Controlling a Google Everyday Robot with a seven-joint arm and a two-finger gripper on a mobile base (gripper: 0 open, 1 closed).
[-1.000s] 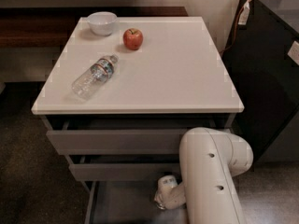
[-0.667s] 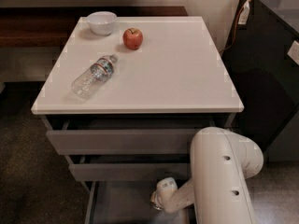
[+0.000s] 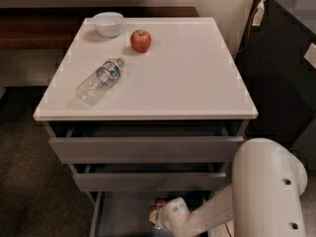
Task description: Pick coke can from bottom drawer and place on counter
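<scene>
Wide, square white counter (image 3: 197,83) tops a stack of 3 grey drawers. On it:
- small white bowl (image 3: 107,23) at back left
- red apple (image 3: 140,40) just right of the bowl, slightly nearer the front
- clear plastic water bottle (image 3: 100,80) on its side at front left

Grey bottom drawer (image 3: 111,216) stands open below the other 2. Gripper (image 3: 159,216) sits inside it, right of centre. Small red coke can (image 3: 160,201) is partly visible just behind the gripper.

soft light brightens the counter (image 3: 187,78) while the gripper (image 3: 159,215) sits in shadow inside the bottom drawer (image 3: 123,215).
</scene>
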